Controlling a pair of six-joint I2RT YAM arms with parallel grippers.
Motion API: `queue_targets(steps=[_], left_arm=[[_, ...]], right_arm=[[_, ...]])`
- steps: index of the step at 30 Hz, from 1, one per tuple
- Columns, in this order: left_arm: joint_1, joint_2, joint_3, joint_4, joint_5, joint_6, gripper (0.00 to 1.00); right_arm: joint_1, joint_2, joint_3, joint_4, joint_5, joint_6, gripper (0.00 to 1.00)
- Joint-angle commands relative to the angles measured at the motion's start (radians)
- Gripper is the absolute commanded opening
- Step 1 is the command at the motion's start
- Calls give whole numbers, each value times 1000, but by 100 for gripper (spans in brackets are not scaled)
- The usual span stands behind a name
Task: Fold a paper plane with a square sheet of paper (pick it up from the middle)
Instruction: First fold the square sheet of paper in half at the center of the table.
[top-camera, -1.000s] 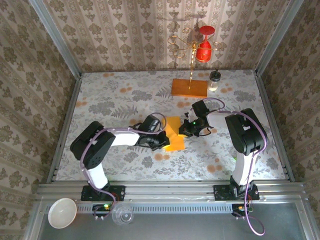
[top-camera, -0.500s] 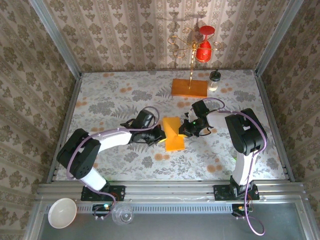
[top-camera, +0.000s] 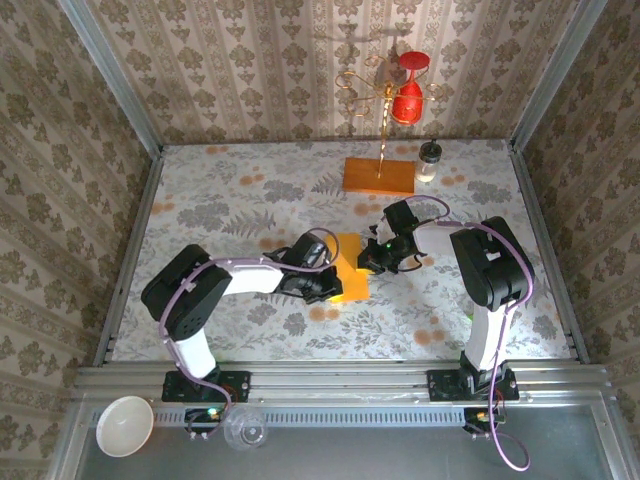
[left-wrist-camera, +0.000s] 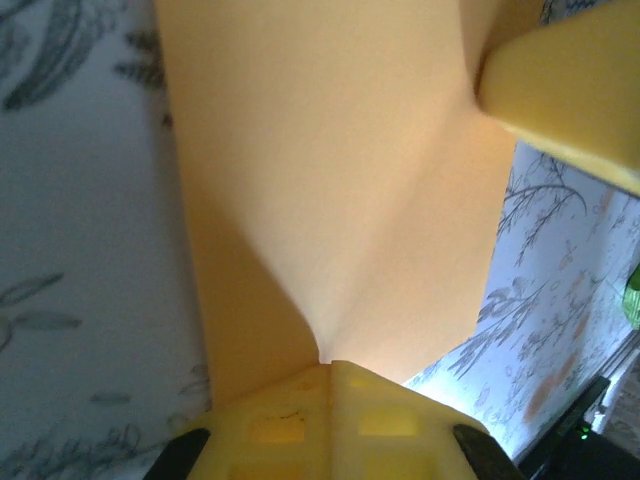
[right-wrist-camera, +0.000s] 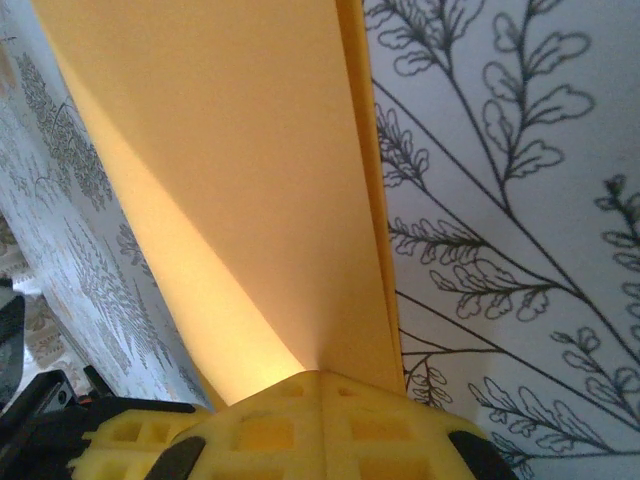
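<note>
Swung back nearer with left gripper (top-camera: 326, 285), shut empty, tips pressing on square sheet of paper (top-camera: 352, 272); held down likewise by closed right gripper (top-camera: 372, 258); mid-fold, probably needs crease pressed down next

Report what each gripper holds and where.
Neither grips the square sheet of paper: left gripper's shut tips press on its left part, right gripper's near its right edge.

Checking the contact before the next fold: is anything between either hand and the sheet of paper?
Nothing visible. The left hand and the right hand are each shut empty, tips resting directly on top of the sheet of paper.
</note>
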Motion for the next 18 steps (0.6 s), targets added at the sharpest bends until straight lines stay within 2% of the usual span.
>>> queue_targets(steps=[1, 6, 13, 18], left_arm=[[-13, -37, -109, -121, -31, 30, 4], [-18, -123, -201, -125, -36, 19, 4], [16, -335, -202, -197, -114, 17, 4], [72, -468, -201, -178, -205, -10, 12]], right_arm=[[35, 204, -91, -130, 424, 26, 0], [34, 202, -94, -122, 426, 30, 0], [38, 151, -90, -101, 361, 38, 1], [108, 70, -63, -82, 333, 136, 1]])
